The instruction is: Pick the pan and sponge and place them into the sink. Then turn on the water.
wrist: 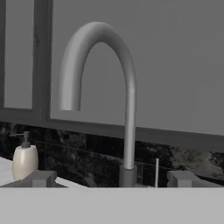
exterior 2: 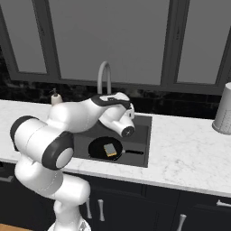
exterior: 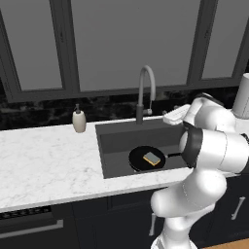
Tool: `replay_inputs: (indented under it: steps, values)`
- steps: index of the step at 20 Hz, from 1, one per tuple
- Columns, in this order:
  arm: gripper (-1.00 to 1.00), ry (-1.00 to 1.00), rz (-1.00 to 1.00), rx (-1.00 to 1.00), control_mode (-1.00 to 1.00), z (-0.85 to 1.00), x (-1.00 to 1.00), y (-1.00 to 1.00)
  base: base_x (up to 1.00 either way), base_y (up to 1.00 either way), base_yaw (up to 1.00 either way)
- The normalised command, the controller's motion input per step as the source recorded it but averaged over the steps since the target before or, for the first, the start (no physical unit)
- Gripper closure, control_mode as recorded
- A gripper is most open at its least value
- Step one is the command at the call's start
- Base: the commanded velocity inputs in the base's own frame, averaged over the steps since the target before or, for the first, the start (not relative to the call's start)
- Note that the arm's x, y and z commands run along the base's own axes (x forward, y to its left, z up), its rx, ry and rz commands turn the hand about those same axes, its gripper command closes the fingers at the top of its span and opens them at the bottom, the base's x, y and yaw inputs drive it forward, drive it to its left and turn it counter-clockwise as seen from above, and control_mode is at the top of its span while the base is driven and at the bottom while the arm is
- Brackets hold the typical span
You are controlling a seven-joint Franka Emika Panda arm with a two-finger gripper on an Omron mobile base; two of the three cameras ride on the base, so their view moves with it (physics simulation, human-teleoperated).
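A long white marble counter point(exterior: 44, 165) runs under tall dark-framed windows, with a black stone backsplash behind it. Set into the counter is a large rectangular dark grey sink point(exterior: 116, 141). Resting on the sink's floor is a round, shallow, all-black frying pan point(exterior: 141, 163), its thin straight handle pointing toward the robot's right. A small rectangular sponge point(exterior: 152, 158), yellow with a grey-green top, lies inside the pan, touching its bottom.

Behind the sink rises a tall grey gooseneck faucet point(wrist: 127, 100) with a dark base, and a thin upright lever stands just beside that base. No water shows at the spout. A small beige soap dispenser bottle point(exterior: 79, 120) stands on the counter to the left of the sink. A grey ribbed cylinder point(exterior 2: 224, 110) stands at the counter's far right.

The white arm bends over the sink's right side, with its hand near the faucet. The claw point(wrist: 111, 178) is released, its two dark tips spread wide on either side of the faucet base and gripping nothing.

Judging by this, the pan and sponge are already placed in the sink. What seems left is to turn on the water, probably by working the lever.
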Motion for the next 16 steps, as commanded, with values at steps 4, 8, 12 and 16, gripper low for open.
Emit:
replay_inputs:
  steps: [4,8,12,16]
  values:
    - [-1.0,0.0,0.0,0.0,-1.0,0.0,0.17,0.03,0.0,0.0,0.0]
    - [-1.0,0.0,0.0,0.0,-1.0,0.0,0.05,0.07,0.0,0.0,0.0]
    - [-1.0,0.0,0.0,0.0,-1.0,0.0,0.03,0.19,0.0,0.0,0.0]
    - [-1.0,0.0,0.0,0.0,-1.0,0.0,0.04,0.17,0.0,0.0,0.0]
